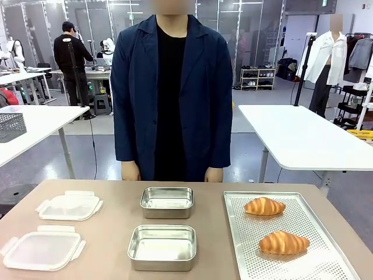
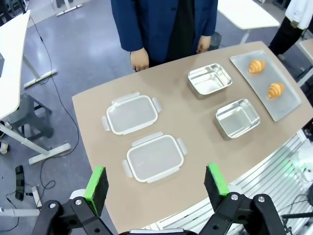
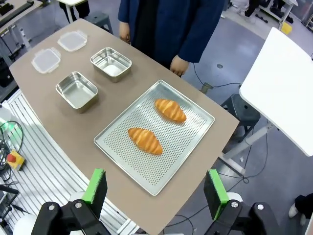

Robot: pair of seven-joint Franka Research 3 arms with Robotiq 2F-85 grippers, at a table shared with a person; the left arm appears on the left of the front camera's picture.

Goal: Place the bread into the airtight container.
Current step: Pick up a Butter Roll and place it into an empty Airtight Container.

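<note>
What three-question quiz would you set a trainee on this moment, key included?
1. True or false: both golden-brown croissants lie on the perforated metal baking tray.
2. Multiple choice: where are the two clear plastic clip lids relative to the two rectangular stainless-steel containers?
A. Clipped onto them
B. Flat on the brown table, on the robot's left of them
C. Stacked inside them
3. Fill in: both containers hold ___ at this moment.

Key: 1 true; 2 B; 3 nothing.
</note>
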